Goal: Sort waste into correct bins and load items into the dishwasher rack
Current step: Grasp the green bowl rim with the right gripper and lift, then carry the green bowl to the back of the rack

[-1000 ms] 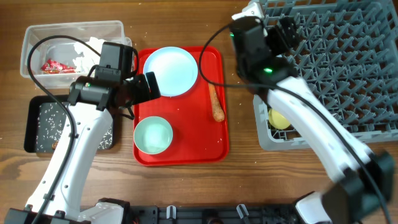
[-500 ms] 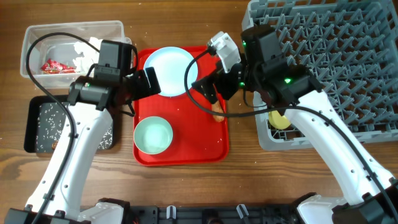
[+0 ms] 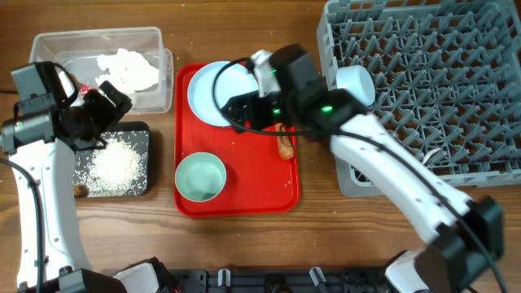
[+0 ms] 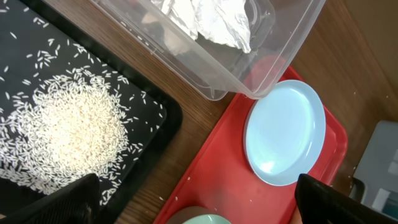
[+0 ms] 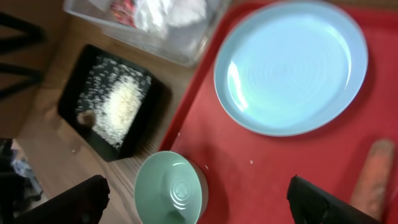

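Note:
My left gripper (image 3: 104, 110) is open and empty, above the edge between the clear tub (image 3: 49, 49) and the black tray (image 3: 145, 138). The tub holds crumpled tissue (image 3: 126, 69) and a red wrapper (image 5: 122, 7). The black tray holds a rice pile (image 3: 114, 160) and a brown lump (image 3: 79, 190). My right gripper (image 3: 236, 110) is open and empty above the pale blue plate (image 3: 207, 94) on the red tray (image 3: 244, 195). A pale bowl (image 3: 200, 177) and the carrot (image 3: 284, 145) lie on that tray. Another pale bowl (image 3: 355, 83) sits in the grey rack (image 3: 440, 73). The yellow cup is hidden.
The red tray lies between the bins on the left and the rack on the right. My right arm (image 3: 383, 175) crosses the rack's front left corner. Bare wood table (image 3: 244, 244) runs along the front. A few rice grains lie on the red tray.
My right gripper swung from the rack leftward to above the plate. My left arm moved left, off the red tray to above the tub and black tray.

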`<state>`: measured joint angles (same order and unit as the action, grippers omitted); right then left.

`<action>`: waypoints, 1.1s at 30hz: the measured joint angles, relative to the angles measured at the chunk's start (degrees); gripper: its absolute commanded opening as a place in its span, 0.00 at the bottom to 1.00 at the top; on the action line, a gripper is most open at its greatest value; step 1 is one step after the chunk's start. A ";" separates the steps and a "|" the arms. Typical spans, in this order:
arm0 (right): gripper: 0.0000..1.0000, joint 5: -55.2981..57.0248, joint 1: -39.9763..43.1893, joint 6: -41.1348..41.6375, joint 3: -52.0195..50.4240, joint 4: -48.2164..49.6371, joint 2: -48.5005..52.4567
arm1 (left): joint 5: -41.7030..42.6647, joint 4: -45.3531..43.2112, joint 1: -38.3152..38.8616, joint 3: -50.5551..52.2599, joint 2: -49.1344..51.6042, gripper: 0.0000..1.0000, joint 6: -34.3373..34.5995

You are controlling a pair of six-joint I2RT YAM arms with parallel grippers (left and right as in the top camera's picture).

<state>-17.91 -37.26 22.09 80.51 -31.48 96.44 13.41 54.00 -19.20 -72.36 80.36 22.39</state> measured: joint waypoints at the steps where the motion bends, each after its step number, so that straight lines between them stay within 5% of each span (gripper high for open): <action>1: 0.88 1.62 -1.51 2.27 0.00 0.02 1.95 | -0.09 0.02 0.00 0.00 0.00 1.00 -0.50; 16: 0.39 8.48 -10.56 19.15 -0.02 -1.64 19.12 | -3.30 -0.07 0.00 -0.02 0.00 1.00 -1.95; 21: 0.04 7.85 -10.93 20.17 -0.02 -1.68 19.98 | -3.30 -0.09 0.00 -0.04 0.00 1.00 -1.95; 29: 0.04 7.67 -10.64 19.15 0.00 -3.23 19.69 | -3.30 -0.22 0.00 -0.04 0.00 1.00 -1.95; 33: 0.04 11.72 -6.25 14.84 0.46 -10.71 11.82 | -3.34 -0.20 0.00 -0.04 0.00 1.00 -1.95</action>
<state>-6.20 -43.51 36.93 80.97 -42.19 108.27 10.07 53.80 -19.20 -72.40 80.36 20.45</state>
